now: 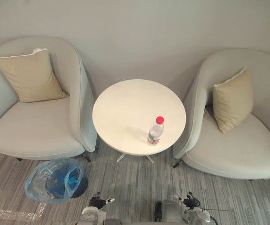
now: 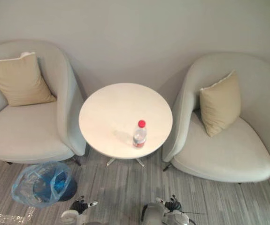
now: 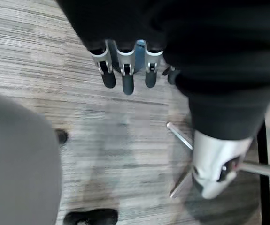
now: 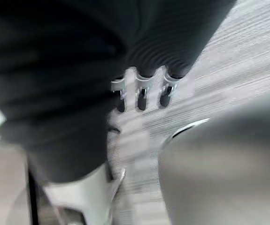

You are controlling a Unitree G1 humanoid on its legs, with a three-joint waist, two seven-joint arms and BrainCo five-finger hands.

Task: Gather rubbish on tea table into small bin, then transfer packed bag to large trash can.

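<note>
Table (image 1: 125,108) holds bottle (image 1: 155,131) — bagged bin (image 1: 40,183) nearby; left hand (image 3: 127,70), right hand (image 4: 142,96) fingers slack.

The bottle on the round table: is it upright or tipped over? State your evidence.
Upright: the bottle stands on its base near the table's front edge, red cap uppermost.

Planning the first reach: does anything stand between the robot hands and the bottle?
Nothing visible does. The bottle stands alone near the table's front edge; the left robot hand and right robot hand hang low before it.
</note>
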